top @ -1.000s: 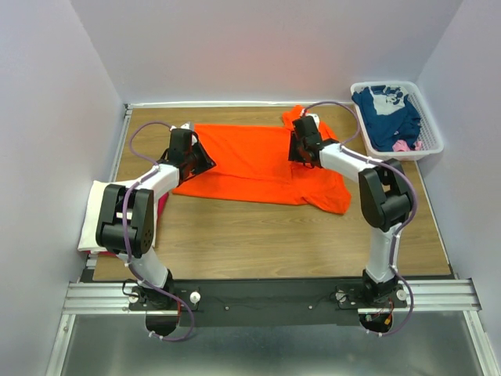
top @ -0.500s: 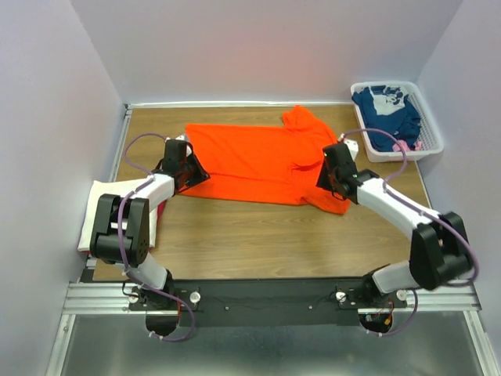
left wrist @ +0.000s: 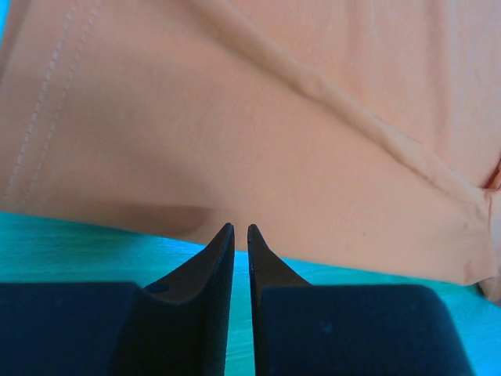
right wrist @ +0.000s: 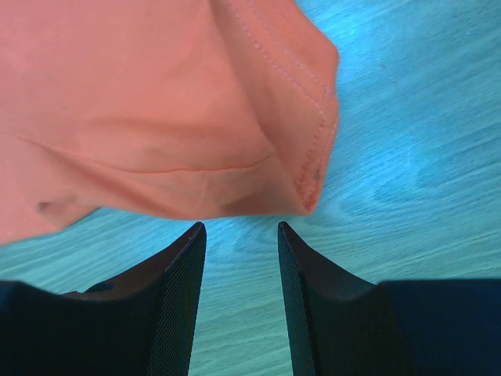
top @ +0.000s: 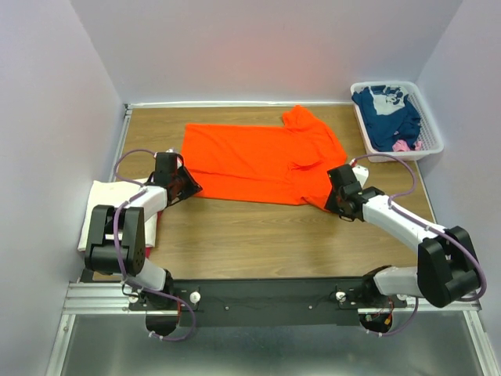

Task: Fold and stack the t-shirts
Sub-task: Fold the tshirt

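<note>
A bright orange t-shirt (top: 258, 160) lies spread on the wooden table, with a sleeve at its far right. My left gripper (top: 185, 188) sits at the shirt's near left corner. In the left wrist view (left wrist: 240, 229) its jaws are nearly together with nothing between them, their tips at the cloth's hem (left wrist: 235, 149). My right gripper (top: 334, 202) is open and empty at the near right corner. In the right wrist view (right wrist: 240, 227) its tips stop just short of the stitched corner (right wrist: 309, 168). A navy t-shirt (top: 386, 113) with white print and a bit of pink cloth (top: 401, 146) lie in the basket.
A white slotted basket (top: 434, 145) stands at the far right. A folded cream-white shirt (top: 98, 211) lies at the table's left edge, with a strip of pink-red cloth (top: 161, 210) showing beside it. Grey walls close in on three sides.
Both arms drew back toward the near edge. My right gripper went from the shirt's far middle to its near right corner. The shirt now lies flatter.
</note>
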Action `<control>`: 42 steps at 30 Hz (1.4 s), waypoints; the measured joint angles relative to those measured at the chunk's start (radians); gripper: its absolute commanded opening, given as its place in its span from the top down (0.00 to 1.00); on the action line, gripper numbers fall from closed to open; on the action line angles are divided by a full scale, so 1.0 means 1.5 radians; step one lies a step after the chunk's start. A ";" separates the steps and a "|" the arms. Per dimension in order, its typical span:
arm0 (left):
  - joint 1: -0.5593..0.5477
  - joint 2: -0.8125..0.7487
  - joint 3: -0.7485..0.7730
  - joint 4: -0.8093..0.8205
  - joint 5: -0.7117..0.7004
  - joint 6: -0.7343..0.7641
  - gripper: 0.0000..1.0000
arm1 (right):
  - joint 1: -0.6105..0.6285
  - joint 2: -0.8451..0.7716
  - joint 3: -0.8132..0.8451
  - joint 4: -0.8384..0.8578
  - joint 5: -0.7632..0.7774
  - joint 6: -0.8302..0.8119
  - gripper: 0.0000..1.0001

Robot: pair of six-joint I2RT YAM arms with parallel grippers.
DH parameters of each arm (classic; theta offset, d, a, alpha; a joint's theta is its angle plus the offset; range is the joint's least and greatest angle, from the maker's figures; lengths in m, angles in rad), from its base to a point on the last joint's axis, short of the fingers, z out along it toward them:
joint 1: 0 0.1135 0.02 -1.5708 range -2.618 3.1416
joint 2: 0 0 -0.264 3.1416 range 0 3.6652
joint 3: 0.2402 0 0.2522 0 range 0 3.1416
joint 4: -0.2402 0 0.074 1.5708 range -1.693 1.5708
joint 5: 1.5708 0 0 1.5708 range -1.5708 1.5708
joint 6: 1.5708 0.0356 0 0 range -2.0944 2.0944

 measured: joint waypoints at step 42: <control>0.013 0.053 0.007 0.027 -0.046 -0.049 0.80 | -0.108 0.050 0.040 0.039 0.010 -0.072 0.89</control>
